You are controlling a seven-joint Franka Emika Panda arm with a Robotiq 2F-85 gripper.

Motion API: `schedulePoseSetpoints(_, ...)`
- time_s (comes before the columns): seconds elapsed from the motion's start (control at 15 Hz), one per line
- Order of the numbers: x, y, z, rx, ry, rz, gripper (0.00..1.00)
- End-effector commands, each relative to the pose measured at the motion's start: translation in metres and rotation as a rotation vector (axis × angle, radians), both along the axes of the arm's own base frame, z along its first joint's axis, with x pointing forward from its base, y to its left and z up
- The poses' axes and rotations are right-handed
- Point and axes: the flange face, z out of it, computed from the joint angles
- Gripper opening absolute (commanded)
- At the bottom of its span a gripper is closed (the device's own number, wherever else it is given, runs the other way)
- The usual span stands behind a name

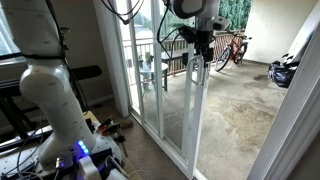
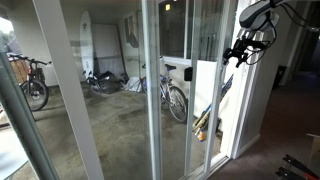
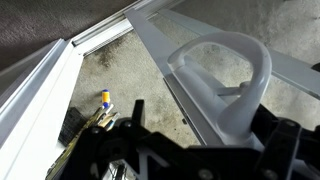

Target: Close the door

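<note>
The door [image 1: 190,110] is a tall sliding glass pane in a narrow white frame, standing partly open with the patio opening beside it. It also shows in an exterior view [image 2: 221,120]. My gripper [image 1: 197,36] is high up at the door's leading edge, as an exterior view [image 2: 240,48] also shows. In the wrist view the white D-shaped door handle [image 3: 228,75] sits between my black fingers [image 3: 212,118]. The fingers are spread, with floor visible between one finger and the door frame. The other finger is close against the handle.
The wide white door jamb [image 1: 290,120] stands across the opening. Bicycles [image 1: 230,48] [image 2: 175,100] and a surfboard [image 2: 87,45] are on the concrete patio. A small blue and yellow object [image 3: 104,98] lies by the floor track. The robot's white base [image 1: 55,100] stands indoors.
</note>
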Motion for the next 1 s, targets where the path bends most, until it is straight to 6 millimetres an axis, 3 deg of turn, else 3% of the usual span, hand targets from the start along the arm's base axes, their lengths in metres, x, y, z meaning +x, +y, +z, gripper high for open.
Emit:
schedulePoseSetpoints(0.0, -0.014, -0.036, -0.016, -0.02, 0.071, -0.014, 1.0)
schedulePoseSetpoints(0.07, -0.013, -0.033, -0.015, 0.001, 0.073, -0.007, 1.0)
schedulePoseSetpoints(0.13, 0.002, -0.001, 0.001, 0.006, 0.013, 0.004, 1.0)
schedulePoseSetpoints(0.8, 0.002, 0.001, 0.0, 0.034, -0.007, 0.002, 1.0)
schedulePoseSetpoints(0.93, -0.001, -0.009, 0.001, 0.05, -0.044, -0.032, 1.0)
